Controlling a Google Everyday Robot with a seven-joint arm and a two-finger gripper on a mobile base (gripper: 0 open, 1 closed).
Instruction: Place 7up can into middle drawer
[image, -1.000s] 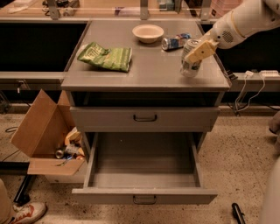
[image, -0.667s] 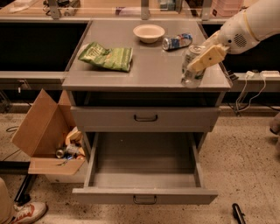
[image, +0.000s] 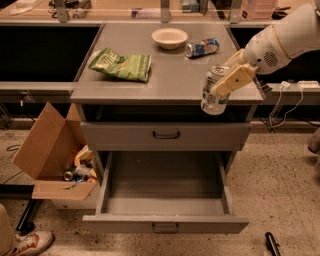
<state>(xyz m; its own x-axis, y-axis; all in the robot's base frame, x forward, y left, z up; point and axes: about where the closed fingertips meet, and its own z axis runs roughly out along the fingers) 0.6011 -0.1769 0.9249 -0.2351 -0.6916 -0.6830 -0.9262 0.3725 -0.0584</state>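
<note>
The end effector pinched the 7up can, holding it slightly tilted in the air just past the counter's front right edge, above the open middle drawer. Doing this well likely meant lowering it leftward, clear of the closed upper drawer, and releasing only near the floor.

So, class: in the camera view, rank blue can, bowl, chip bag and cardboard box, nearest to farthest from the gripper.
Gripper holds 7up can at cabinet's front-right edge.
1. Blue can, just behind.
2. Bowl, back centre.
3. Chip bag, left.
4. Cardboard box, floor left.
</note>
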